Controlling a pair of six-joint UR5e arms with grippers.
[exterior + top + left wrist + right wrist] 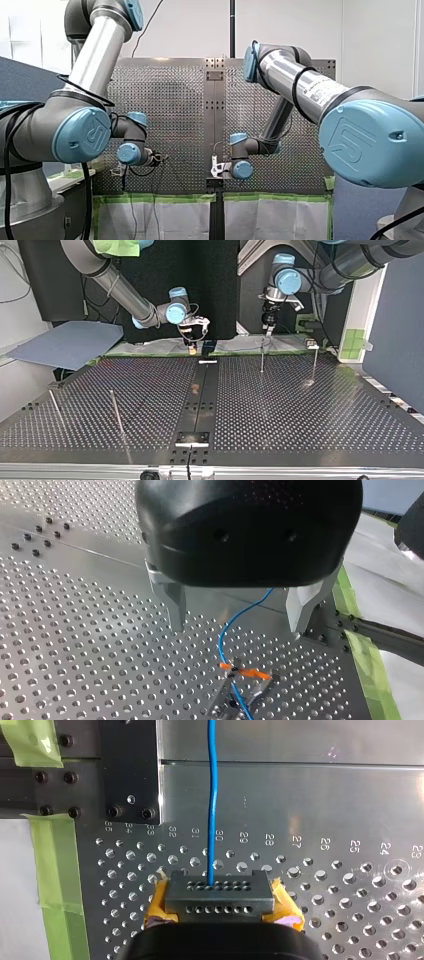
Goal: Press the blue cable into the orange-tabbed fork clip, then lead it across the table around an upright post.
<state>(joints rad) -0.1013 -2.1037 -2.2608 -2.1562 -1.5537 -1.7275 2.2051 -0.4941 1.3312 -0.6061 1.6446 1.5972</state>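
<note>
Blue cable (223,640) runs between my left gripper's (236,627) wide-apart metal fingers and crosses the orange-tabbed fork clip (245,672). My right gripper's (220,896) yellow pads grip a dark, holed block that it runs from. An upright post (262,356) stands near.

Bright, even indoor light, soft glare across the perforated table (75,645), mild overall blur.

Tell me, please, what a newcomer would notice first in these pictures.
The blue cable stands out: in the left wrist view it curves between the open fingers of my left gripper down to the orange-tabbed clip. In the right wrist view it runs straight ahead from my right gripper, which holds the dark, holed block it comes from. In the top view, thin upright posts rise from the perforated table.
</note>
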